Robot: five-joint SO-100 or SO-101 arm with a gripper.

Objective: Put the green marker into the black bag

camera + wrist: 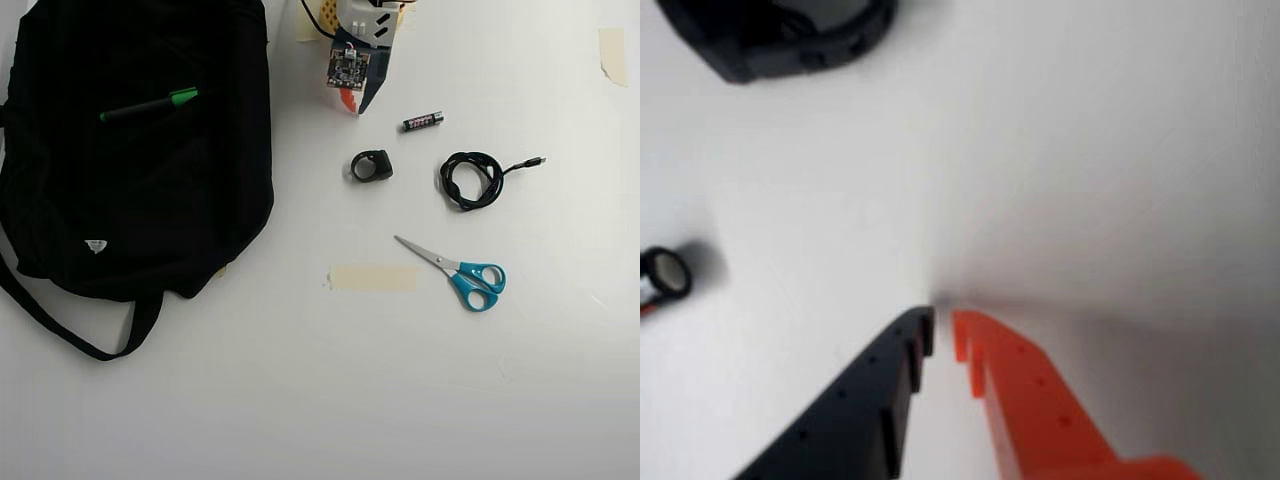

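The green marker (pixel 150 104) lies slanted on the upper part of the black bag (pixel 130 200), which fills the left of the overhead view; whether it rests inside an opening or on top of the fabric I cannot tell. My gripper (pixel 355 106) hangs at the top centre over bare white table, well to the right of the bag. The wrist view shows the gripper (pixel 943 330) with its black finger (pixel 865 400) and orange finger (pixel 1025 400) almost touching at the tips, with nothing between them. Neither marker nor bag shows in the wrist view.
A small black ring-shaped part (pixel 371 166) (pixel 780 35) lies just below the gripper. A black battery (pixel 422 121) (pixel 665 272), a coiled black cable (pixel 472 179), blue-handled scissors (pixel 460 272) and a strip of tape (pixel 372 277) lie to the right and below.
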